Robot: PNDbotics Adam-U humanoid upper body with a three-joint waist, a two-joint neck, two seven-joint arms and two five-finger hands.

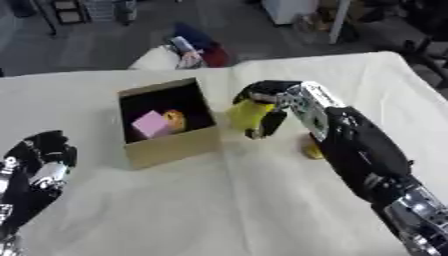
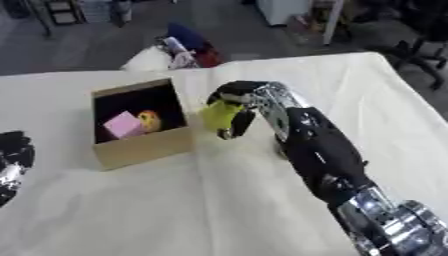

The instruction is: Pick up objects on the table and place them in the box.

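Note:
An open cardboard box (image 1: 171, 146) stands on the white-covered table, left of centre. Inside it lie a pink block (image 1: 150, 123) and an orange-yellow thing (image 1: 174, 119). My right hand (image 1: 262, 102) hangs just right of the box's right wall, its fingers curled round a yellow object (image 1: 246, 114). Another small yellow thing (image 1: 311, 150) lies on the cloth, partly hidden behind my right forearm. At the lower left edge my left hand (image 1: 39, 162) rests with its fingers curled and holding nothing.
The white cloth (image 1: 219, 210) covers the whole table, with its far edge behind the box. Beyond that edge lie a pale bundle and red and blue items (image 1: 188, 50) on the floor. Furniture legs stand at the upper right.

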